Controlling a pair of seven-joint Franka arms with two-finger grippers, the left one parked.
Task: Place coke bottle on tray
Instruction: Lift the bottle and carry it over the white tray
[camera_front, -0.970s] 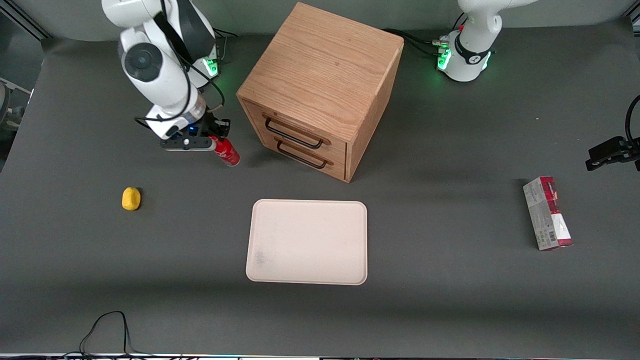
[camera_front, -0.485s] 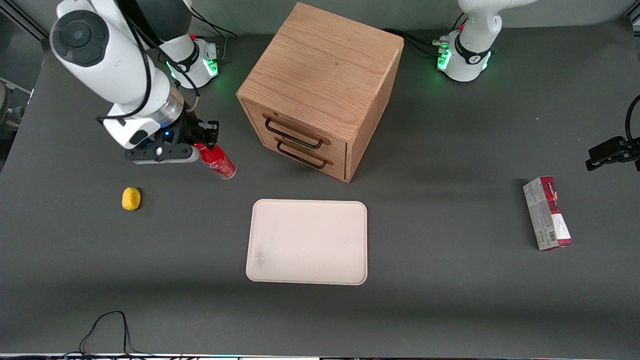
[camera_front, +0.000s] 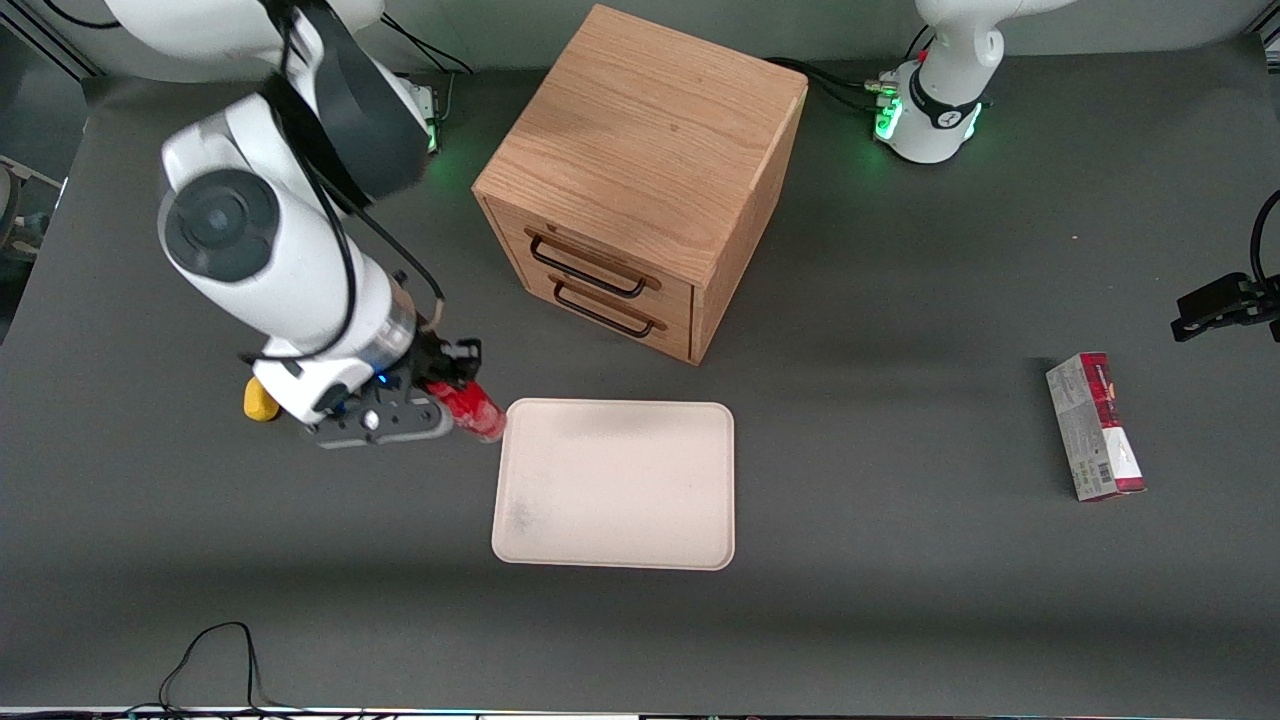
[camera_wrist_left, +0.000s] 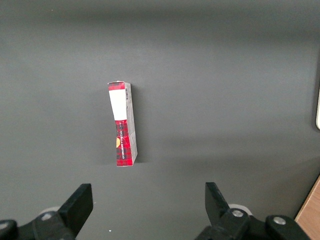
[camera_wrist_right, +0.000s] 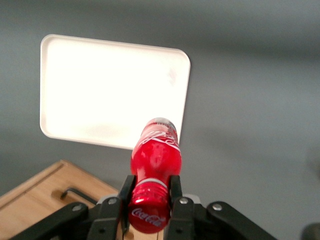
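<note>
One relation governs the coming move: the coke bottle (camera_wrist_right: 155, 170) is clamped at its neck in the gripper (camera_wrist_right: 149, 192), hanging base-down and tilted, just short of the tray (camera_front: 613, 484) rim nearest the working arm; the neck grip is shown only by the wrist view, while the front view alone shows the whole wooden cabinet (camera_front: 640, 170) farther from the camera.

Robot lab, grey-matted table (camera_front: 900, 620), table-mounted arm base (camera_front: 935, 110), loose cable (camera_front: 215, 660)

Glossy coke bottle (camera_wrist_right: 156, 155), matt tray (camera_front: 620, 500), wood-grain cabinet (camera_front: 640, 130).
</note>
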